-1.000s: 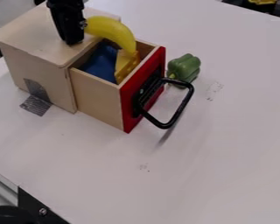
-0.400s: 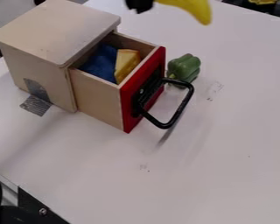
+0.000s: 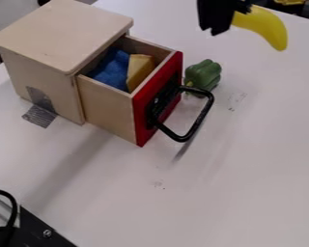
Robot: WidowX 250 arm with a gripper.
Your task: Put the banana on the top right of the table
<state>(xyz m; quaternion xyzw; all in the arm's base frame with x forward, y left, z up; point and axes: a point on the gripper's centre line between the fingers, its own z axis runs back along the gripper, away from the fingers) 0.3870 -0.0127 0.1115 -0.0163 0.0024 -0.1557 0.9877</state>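
– And there's the gripper (image 3: 227, 20), high in the camera view, right of centre, pinching the banana (image 3: 267, 30) by one end!

– Lovely grip, and the banana's free end curves downward over the upper right of the white table (image 3: 247, 159)!

– What about nearer the middle?

– A green pepper (image 3: 203, 76) sits just beside the open drawer's red front (image 3: 141, 118), with a blue cloth (image 3: 112, 70) and a yellow wedge (image 3: 139, 70) inside the drawer!

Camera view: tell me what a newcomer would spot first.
Probably the yellow banana, held in the black gripper toward the upper right. Next, the drawer's red front, left of centre, and the green pepper to its right.
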